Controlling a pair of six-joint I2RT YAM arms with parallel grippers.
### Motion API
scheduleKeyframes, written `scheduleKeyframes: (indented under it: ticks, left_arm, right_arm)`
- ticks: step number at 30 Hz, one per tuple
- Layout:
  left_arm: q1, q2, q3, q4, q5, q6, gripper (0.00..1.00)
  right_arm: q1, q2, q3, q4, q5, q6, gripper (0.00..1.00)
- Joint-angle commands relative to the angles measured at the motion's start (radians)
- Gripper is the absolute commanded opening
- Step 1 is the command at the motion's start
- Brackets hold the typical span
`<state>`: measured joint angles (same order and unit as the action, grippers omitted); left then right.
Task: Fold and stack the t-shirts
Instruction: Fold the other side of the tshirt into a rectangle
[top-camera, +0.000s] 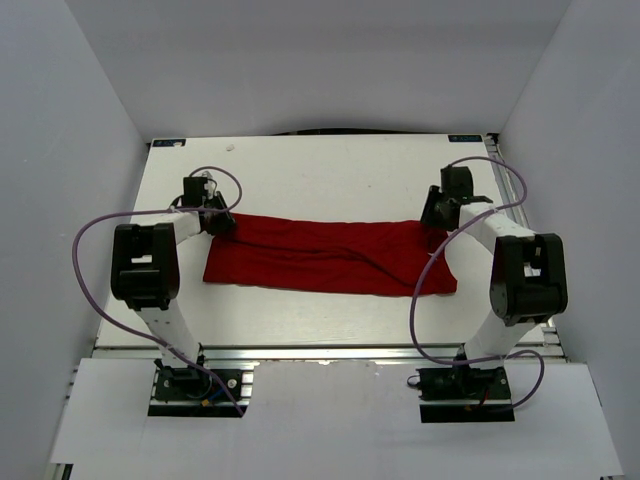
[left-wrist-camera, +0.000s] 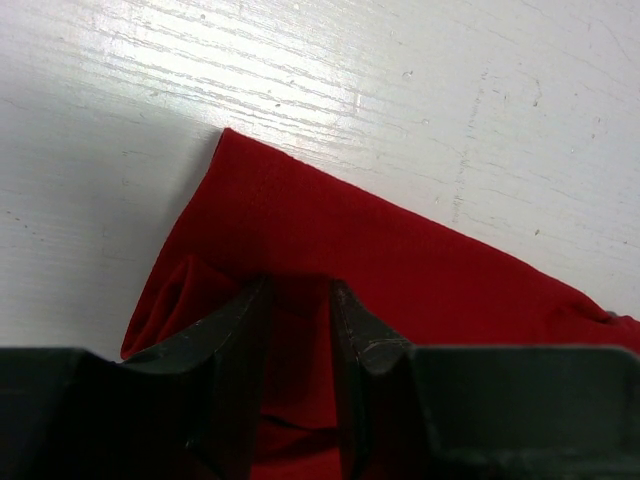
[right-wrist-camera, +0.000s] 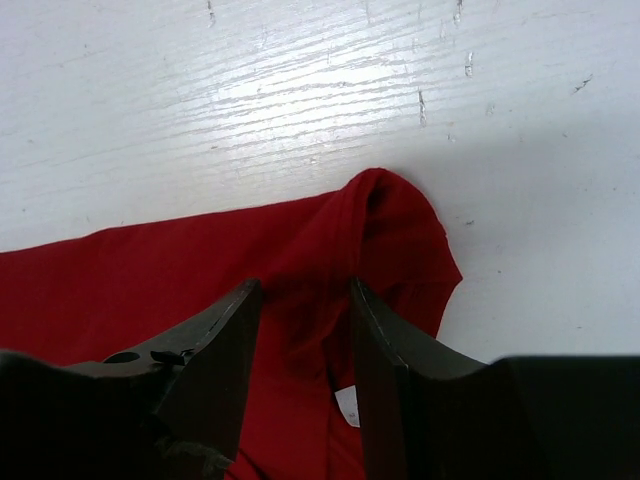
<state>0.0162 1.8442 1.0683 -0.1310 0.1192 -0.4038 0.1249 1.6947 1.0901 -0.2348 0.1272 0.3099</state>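
Observation:
The red t-shirt (top-camera: 330, 255) lies on the white table as a long folded band between my two arms. My left gripper (top-camera: 222, 224) is down at its far left corner. In the left wrist view the shirt (left-wrist-camera: 330, 220) passes under and between the fingers of that gripper (left-wrist-camera: 300, 290), which stand a little apart over the cloth. My right gripper (top-camera: 432, 217) is at the far right corner. In the right wrist view this gripper (right-wrist-camera: 305, 290) stands open over the bunched corner of the shirt (right-wrist-camera: 150, 270), with a small white label (right-wrist-camera: 346, 405) showing between the fingers.
The white table (top-camera: 330, 175) is walled in by grey panels at the left, right and back. Purple cables (top-camera: 100, 235) loop beside each arm. The table's near edge is a metal rail (top-camera: 330, 350) by the arm bases.

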Motion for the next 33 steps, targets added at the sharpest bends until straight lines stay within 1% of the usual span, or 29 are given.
scheduleKeyframes:
  ticks: [1,3,5,8,9,10,12,13,15,16,23,26,29,30,32,33]
  left_arm:
    - [-0.001,-0.007,-0.005,0.002,-0.021,0.013,0.41]
    - [-0.001,-0.002,-0.005,0.004,-0.016,0.011,0.41]
    - [-0.001,0.0,-0.005,0.005,-0.016,0.011,0.41]
    - [-0.001,-0.003,-0.008,0.008,-0.015,0.011,0.41]
    - [-0.001,-0.003,-0.008,0.007,-0.015,0.011,0.4]
    - [-0.001,-0.005,-0.008,0.008,-0.016,0.011,0.4]
    - [-0.001,-0.005,-0.005,0.004,-0.016,0.013,0.4]
    - [-0.001,-0.005,-0.005,0.004,-0.018,0.013,0.4]
    - [-0.001,-0.007,-0.005,0.001,-0.018,0.014,0.4]
    - [-0.001,-0.007,-0.007,0.001,-0.021,0.016,0.4]
    - [-0.001,-0.013,-0.007,-0.002,-0.029,0.017,0.4]
    - [-0.001,-0.016,-0.007,-0.002,-0.033,0.017,0.4]
    - [-0.001,-0.016,-0.008,-0.001,-0.03,0.019,0.4]
    - [-0.002,-0.017,-0.008,-0.001,-0.029,0.019,0.4]
    - [-0.001,-0.025,-0.007,0.005,-0.021,0.014,0.4]
    - [-0.001,-0.033,-0.004,0.008,-0.007,0.013,0.4]
  right_arm:
    - [-0.01,0.006,0.001,0.034,-0.02,0.001,0.48]
    - [-0.016,0.019,-0.013,0.038,-0.032,0.003,0.47]
    - [-0.022,0.023,-0.022,0.045,-0.037,0.012,0.45]
    - [-0.036,0.013,-0.05,0.06,-0.058,0.027,0.46]
    - [-0.039,0.01,-0.061,0.066,-0.066,0.028,0.45]
    - [-0.044,0.014,-0.062,0.071,-0.075,0.029,0.41]
    - [-0.048,0.029,-0.058,0.066,-0.083,0.032,0.4]
    - [-0.053,0.033,-0.059,0.065,-0.086,0.034,0.34]
    - [-0.056,0.033,-0.065,0.066,-0.09,0.044,0.18]
    - [-0.057,0.025,-0.074,0.062,-0.083,0.05,0.0]
    - [-0.06,-0.099,-0.139,0.035,0.003,0.113,0.0]
    - [-0.061,-0.107,-0.133,0.002,0.026,0.124,0.0]
    - [-0.061,-0.089,-0.125,0.025,0.029,0.11,0.0]
    - [-0.061,-0.076,-0.115,0.034,0.029,0.1,0.07]
    - [-0.061,-0.043,-0.066,0.031,0.048,0.066,0.15]
    - [-0.061,-0.04,-0.047,0.029,0.051,0.052,0.22]
